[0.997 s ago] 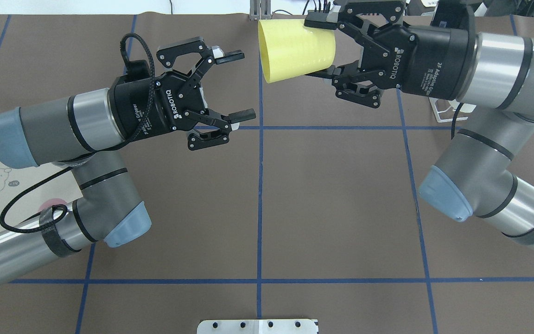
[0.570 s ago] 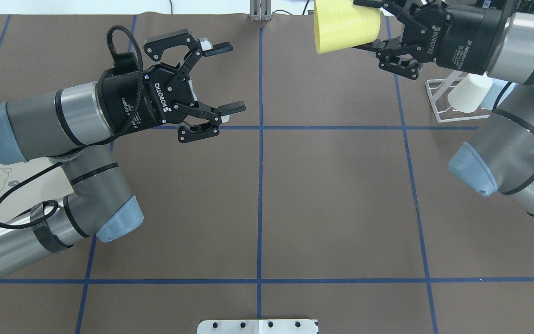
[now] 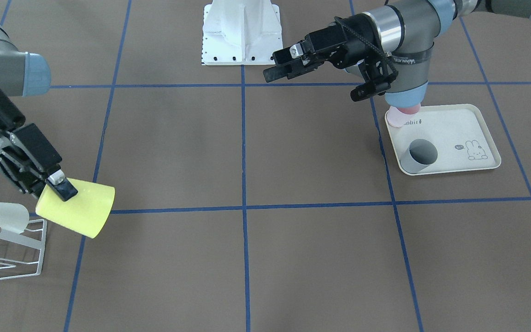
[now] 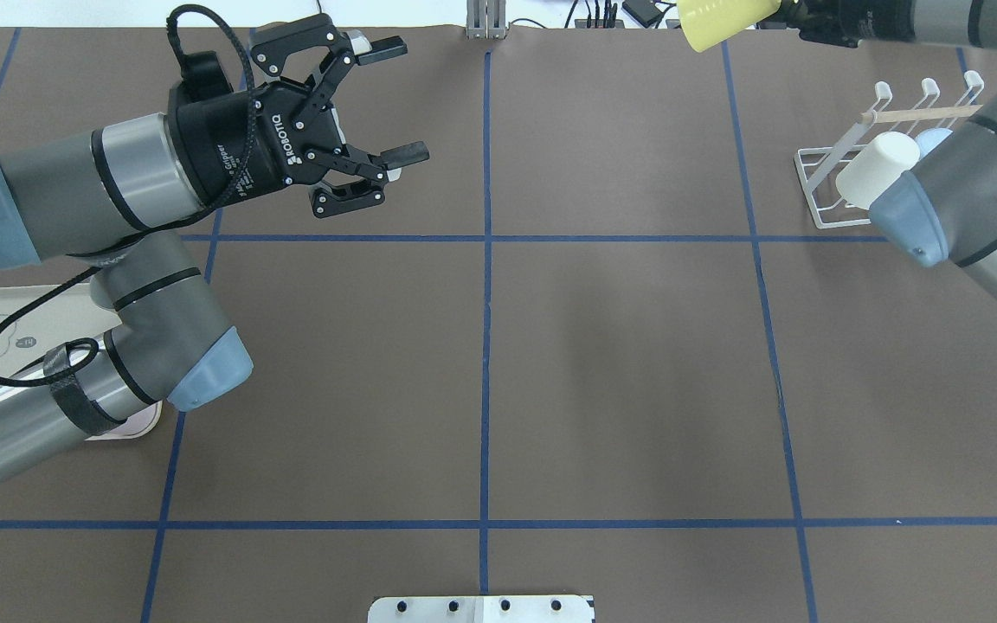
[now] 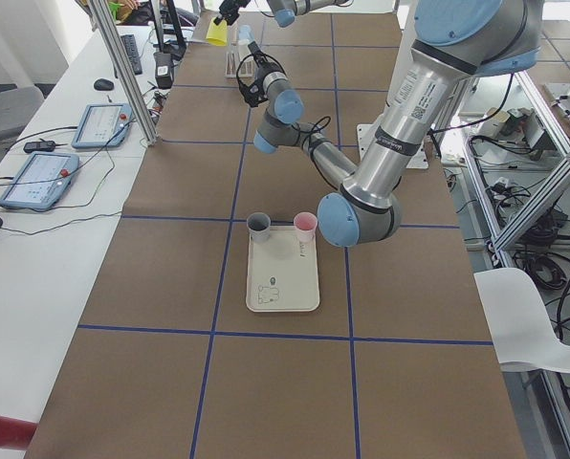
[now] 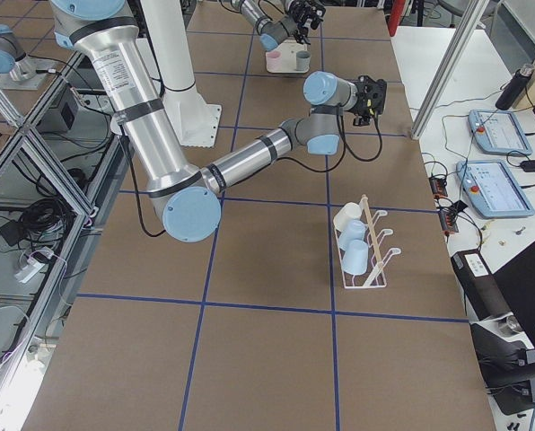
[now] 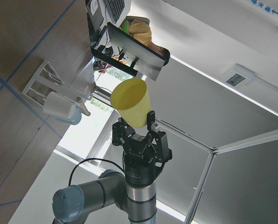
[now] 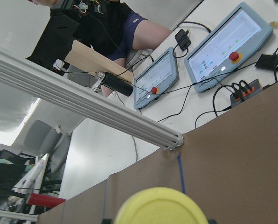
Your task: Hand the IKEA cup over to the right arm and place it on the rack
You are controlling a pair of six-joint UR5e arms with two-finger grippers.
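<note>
**A:** How far along is the task judged to be, read left to right in the overhead view?

**B:** At about 11 o'clock of the table (image 4: 550, 346) the left gripper (image 4: 390, 99) is seen with its fingers spread wide and nothing between them. At 1 o'clock, at the view's top edge, the yellow cup (image 4: 715, 17) is carried by the right gripper (image 7: 136, 122), whose fingers are closed on its base end. The hand-over is therefore judged to be done.

**A:** And what is left?

**B:** The placing. The yellow cup is held in the air, above the table. It is near the rack (image 4: 914, 112) at 2 o'clock but set on none of its prongs. A white cup (image 4: 875, 169) and a pale blue cup (image 6: 353, 236) are already borne by the rack, so a free prong is called for.

**A:** How is the yellow cup to be described?

**B:** It is plain and pale yellow, tapered from a wide mouth to a narrower base, and no handle is seen. It is held tilted on its side, with the mouth turned toward about 8 o'clock in the overhead view. Nothing is seen inside it from the left wrist view.
</note>
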